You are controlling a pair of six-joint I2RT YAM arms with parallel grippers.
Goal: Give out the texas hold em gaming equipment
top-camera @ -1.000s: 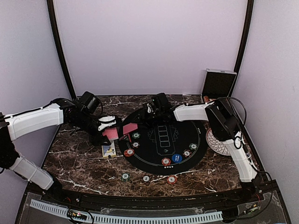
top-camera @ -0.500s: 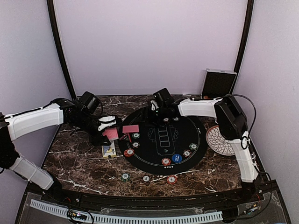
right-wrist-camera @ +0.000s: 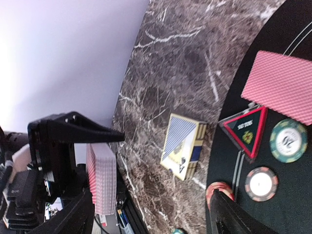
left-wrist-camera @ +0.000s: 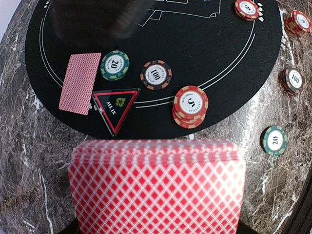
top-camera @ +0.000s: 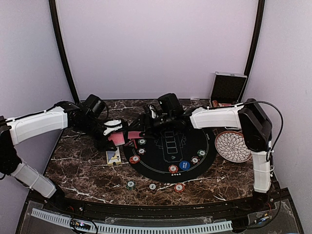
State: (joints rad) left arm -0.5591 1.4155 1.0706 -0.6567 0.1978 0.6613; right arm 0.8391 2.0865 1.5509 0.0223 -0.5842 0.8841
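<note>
You have one dark marble table (top-camera: 83, 170) with one round black mat (top-camera: 157, 163) on it. One patterned plate (top-camera: 233, 146) lies just beside the mat on the right, and one black case (top-camera: 227, 87) stands at the far right corner. Your left gripper (top-camera: 112, 132) is clamped on the one deck of red-backed cards (left-wrist-camera: 156, 187), held over the marble just beside the mat's left edge. Your right gripper (right-wrist-camera: 151, 207) hangs near that deck, its fingers wide apart and carrying nothing. One card box (right-wrist-camera: 184, 146) lies on the marble beside the mat. One single card (left-wrist-camera: 80, 76) lies face down on the mat, with one "ALL IN" triangle (left-wrist-camera: 115, 108) just beside it. Of the poker chips (top-camera: 173, 168) you can count six spots on the mat and three on the marble in front, plus one blue button (top-camera: 184, 165) on the mat. The right arm (top-camera: 214, 117) covers the far part of the mat, so what lies there you cannot tell. In the left wrist view the deck is cut off at the bottom and hides the fingers that hold it.
</note>
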